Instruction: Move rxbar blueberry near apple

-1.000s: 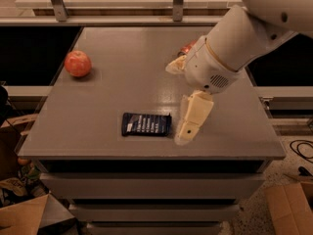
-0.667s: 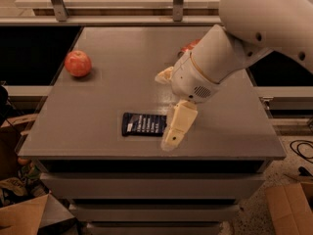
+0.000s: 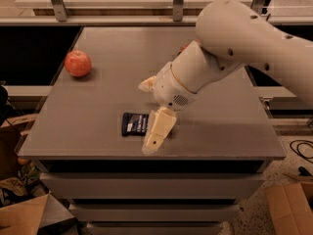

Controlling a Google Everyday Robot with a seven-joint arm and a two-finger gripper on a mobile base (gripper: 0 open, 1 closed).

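Note:
The rxbar blueberry (image 3: pixel 134 124), a flat dark navy wrapper with white lettering, lies near the table's front edge. The apple (image 3: pixel 78 63), red-orange, sits at the far left of the table, well apart from the bar. My gripper (image 3: pixel 152 109) is open above the bar. Its near cream finger (image 3: pixel 158 131) points down-left and covers the bar's right end. The far finger (image 3: pixel 147 84) shows behind the wrist. The big white arm (image 3: pixel 244 43) reaches in from the upper right.
The grey table (image 3: pixel 98 146) has its front edge close below the bar. A small red-orange thing (image 3: pixel 184 47) peeks out behind the arm, mostly hidden. Cardboard boxes (image 3: pixel 288 207) stand on the floor at the lower right and lower left.
The arm and gripper have moved left and a little toward the front edge. The near finger, which was beside the bar's right end, now overlaps it. Bar and apple have not moved.

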